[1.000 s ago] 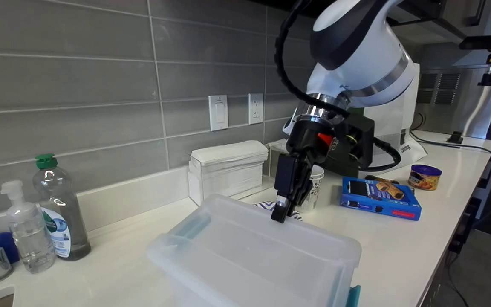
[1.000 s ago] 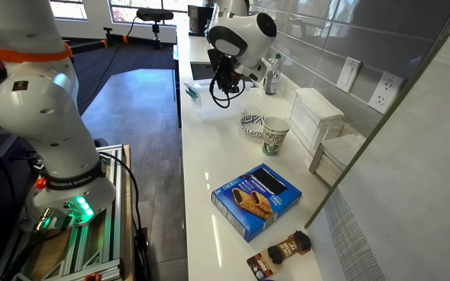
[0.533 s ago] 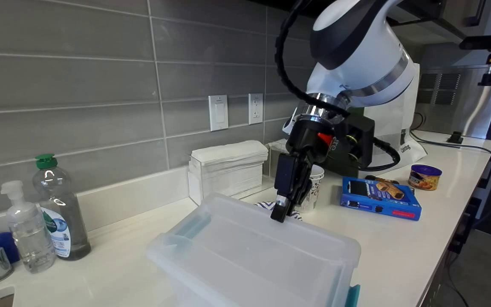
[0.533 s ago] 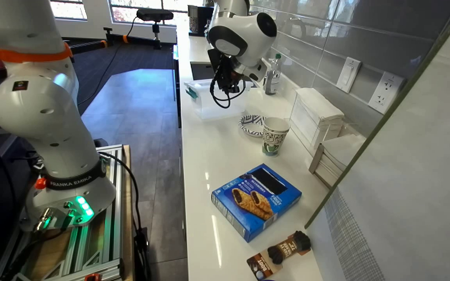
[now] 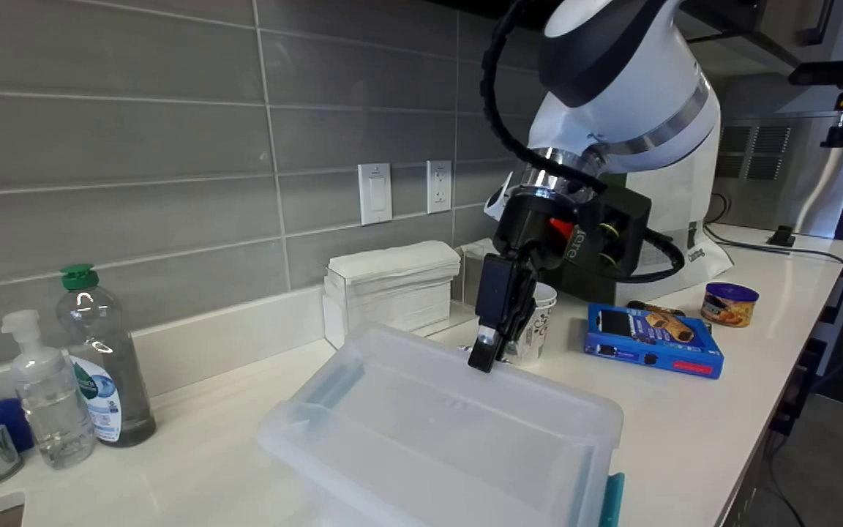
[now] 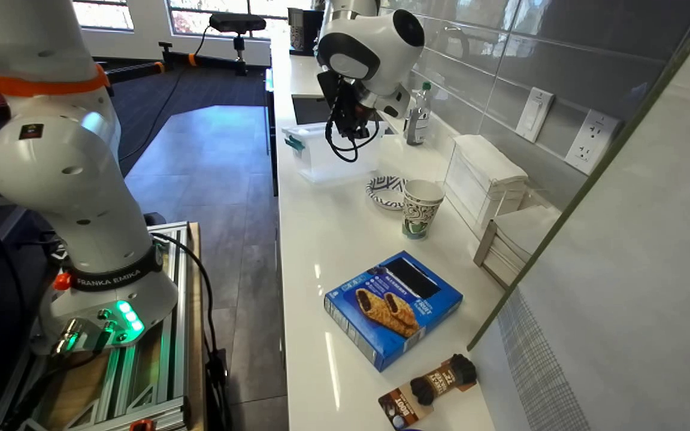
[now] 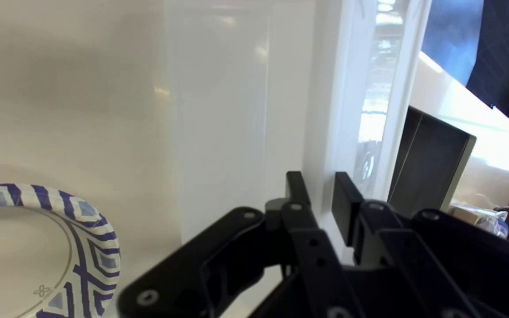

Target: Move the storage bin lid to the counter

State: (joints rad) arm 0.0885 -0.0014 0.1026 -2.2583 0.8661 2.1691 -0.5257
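the translucent storage bin lid [image 5: 451,446] lies over its storage bin [image 6: 317,161], not yet on the white counter [image 5: 202,446]; through the cloudy plastic i cannot tell whether any gap parts lid and bin. the robotiq gripper [image 7: 320,180] looks clamped on the lid's rim: in the wrist view a finger stands to each side of it. the coming move turns on this: in an exterior view the lid's body lies between six and seven o'clock from the claw, and the lone franka arm [image 5: 619,95] has it by that one rim only. its long axis seems to run from ten to four, though the picture cuts it short. lifted so, it will likely tilt, and the teal latch [image 5: 613,501] near its four o'clock end might catch. in the wrist view a patterned paper bowl [image 7: 29,251] lies between eight and nine o'clock.
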